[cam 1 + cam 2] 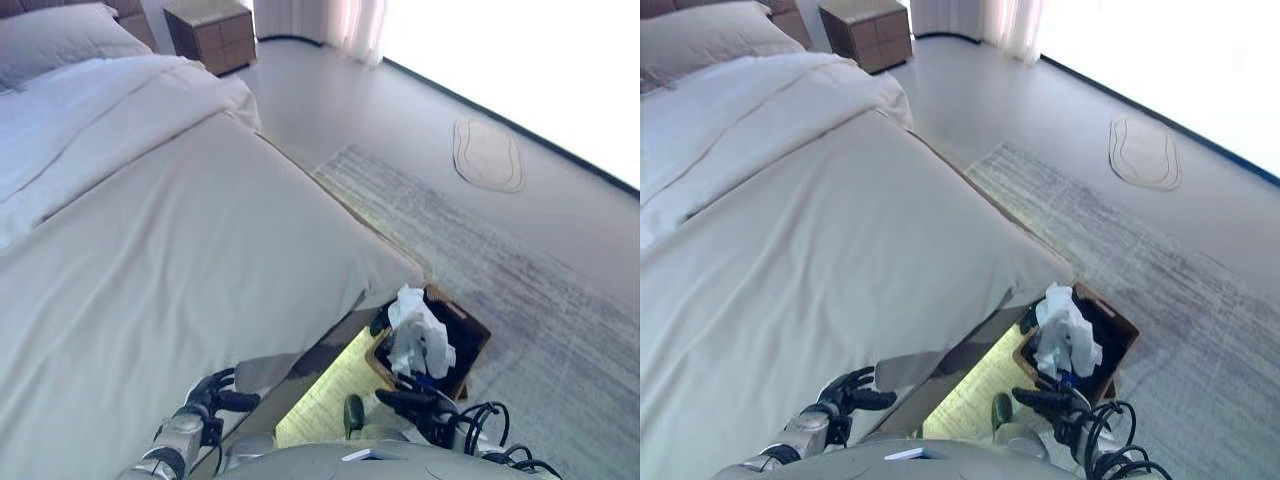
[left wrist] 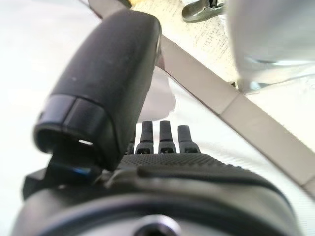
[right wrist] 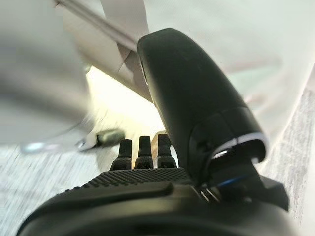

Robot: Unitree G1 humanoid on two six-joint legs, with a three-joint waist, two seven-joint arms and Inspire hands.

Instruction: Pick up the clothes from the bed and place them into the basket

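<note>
A white garment [image 1: 418, 335] lies bunched in the dark brown basket [image 1: 472, 345], which stands on the floor at the bed's near right corner. Both hands hang low and hold nothing. My left hand [image 1: 212, 393] is by the bed's foot edge with straight fingers [image 2: 160, 137]. My right hand [image 1: 1045, 402] hovers just before the basket, its fingers [image 3: 140, 152] straight too. The bed [image 1: 170, 250] carries only its beige cover; no loose clothes show on it.
A grey pillow [image 1: 55, 40] and white duvet lie at the bed's head. A wooden nightstand [image 1: 212, 35] stands at the far wall. A grey rug [image 1: 500, 260] covers the floor right of the bed, with an oval mat [image 1: 488, 155] beyond it.
</note>
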